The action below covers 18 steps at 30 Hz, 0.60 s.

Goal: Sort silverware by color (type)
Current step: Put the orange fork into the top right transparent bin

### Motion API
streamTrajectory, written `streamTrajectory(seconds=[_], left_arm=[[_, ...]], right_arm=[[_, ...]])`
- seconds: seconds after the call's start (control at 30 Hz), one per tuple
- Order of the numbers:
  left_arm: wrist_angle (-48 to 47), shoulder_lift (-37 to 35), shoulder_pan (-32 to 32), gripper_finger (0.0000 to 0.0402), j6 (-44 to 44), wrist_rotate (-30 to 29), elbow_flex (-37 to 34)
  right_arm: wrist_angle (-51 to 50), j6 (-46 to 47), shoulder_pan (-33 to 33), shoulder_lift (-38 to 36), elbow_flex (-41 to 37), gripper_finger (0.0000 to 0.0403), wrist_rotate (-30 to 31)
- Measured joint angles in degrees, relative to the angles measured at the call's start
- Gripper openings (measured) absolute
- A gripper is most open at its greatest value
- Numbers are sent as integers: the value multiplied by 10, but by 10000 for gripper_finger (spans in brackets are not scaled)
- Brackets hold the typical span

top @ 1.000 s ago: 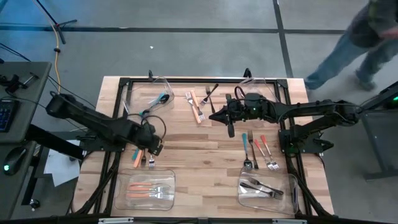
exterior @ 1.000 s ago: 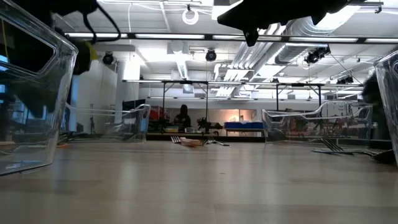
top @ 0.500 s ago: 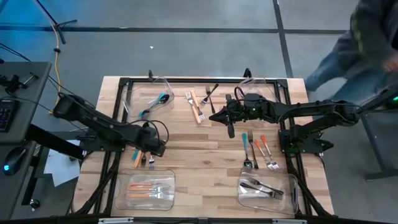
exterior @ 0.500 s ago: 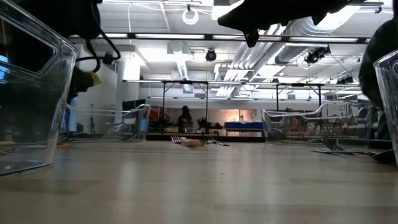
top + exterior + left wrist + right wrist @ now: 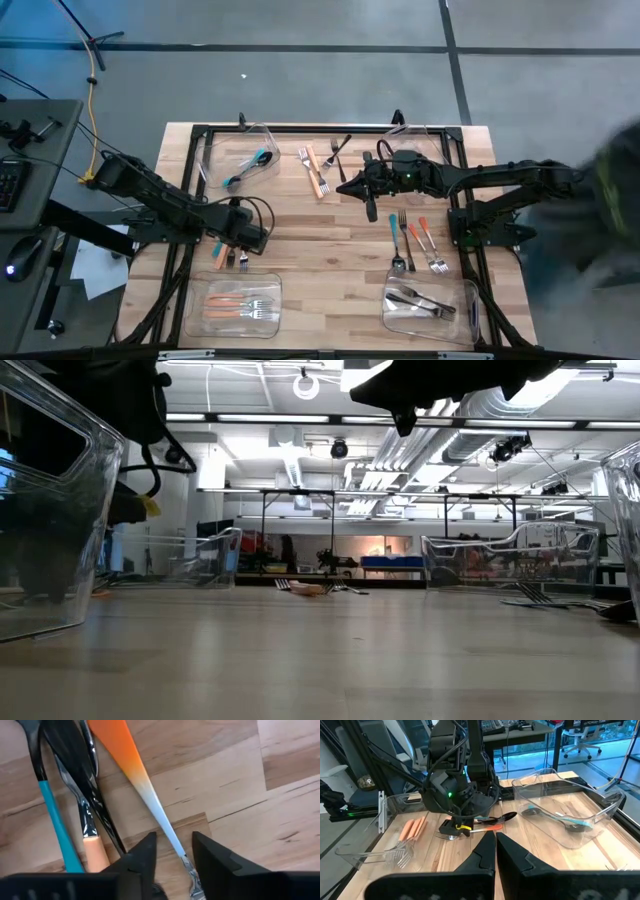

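Bright ceiling lights point(image 5: 300, 382) flood the room; the table point(image 5: 320, 650) shows soft sheen and faint shadows. A motion-blurred smear fills the overhead view's right edge. The left wrist close-up is softly focused.

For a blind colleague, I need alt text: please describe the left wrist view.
The left gripper hangs close over the wooden table, jaws astride the pale shaft of an orange-handled utensil. Beside it lie a teal-handled utensil, a peach-handled one and a black one.

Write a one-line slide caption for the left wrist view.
Left hand straddles the neck of an orange-handled utensil on the wooden table, beside teal-handled and dark pieces.
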Motion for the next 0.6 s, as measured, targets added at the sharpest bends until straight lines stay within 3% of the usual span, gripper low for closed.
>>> streamTrajectory(seconds=[0.23, 0.6], left_arm=[[3, 0, 0, 14, 23, 2, 0], [3, -1, 0, 4, 49, 2, 0]], right_arm=[[0, 0, 0, 0, 0, 0, 0], [0, 0, 0, 0, 0, 0, 0]])
